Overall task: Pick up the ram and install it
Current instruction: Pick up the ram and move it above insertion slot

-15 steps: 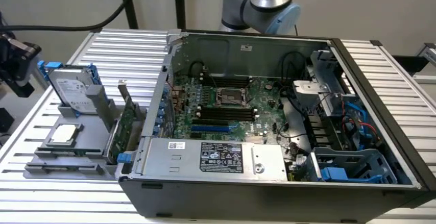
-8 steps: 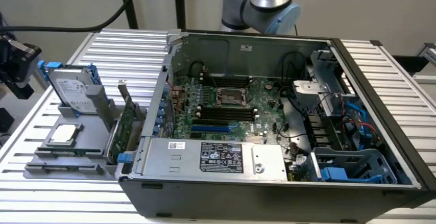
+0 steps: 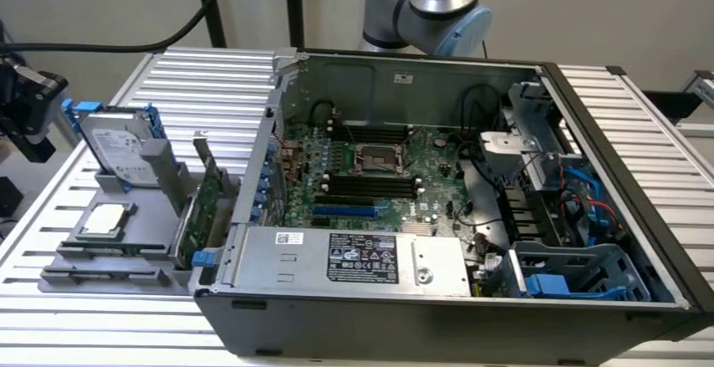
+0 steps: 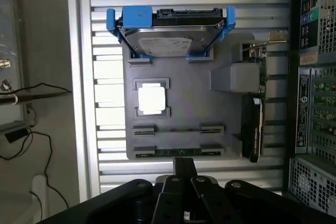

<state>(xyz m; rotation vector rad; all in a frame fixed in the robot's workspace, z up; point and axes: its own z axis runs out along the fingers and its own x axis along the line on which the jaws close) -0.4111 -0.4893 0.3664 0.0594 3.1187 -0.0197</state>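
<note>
The tool (image 4: 184, 165) — clenched, empty — hovers over the ram (image 4: 177, 153), lying in the grey tray (image 4: 194, 103) at the exterior view's left.

You've got one grey holder tray (image 4: 194, 103) on the surface (image 4: 184, 3), and it carries these parts: one hard drive (image 4: 168, 40) in one blue caddy (image 4: 136, 17), one square silver processor chip (image 4: 151, 99), one expansion card (image 4: 252, 135) and two ram (image 4: 178, 153) sticks. Beside it you have one open computer case (image 3: 446, 321) — inside, count one motherboard (image 3: 430, 145) and one power supply (image 3: 334, 258).
</note>
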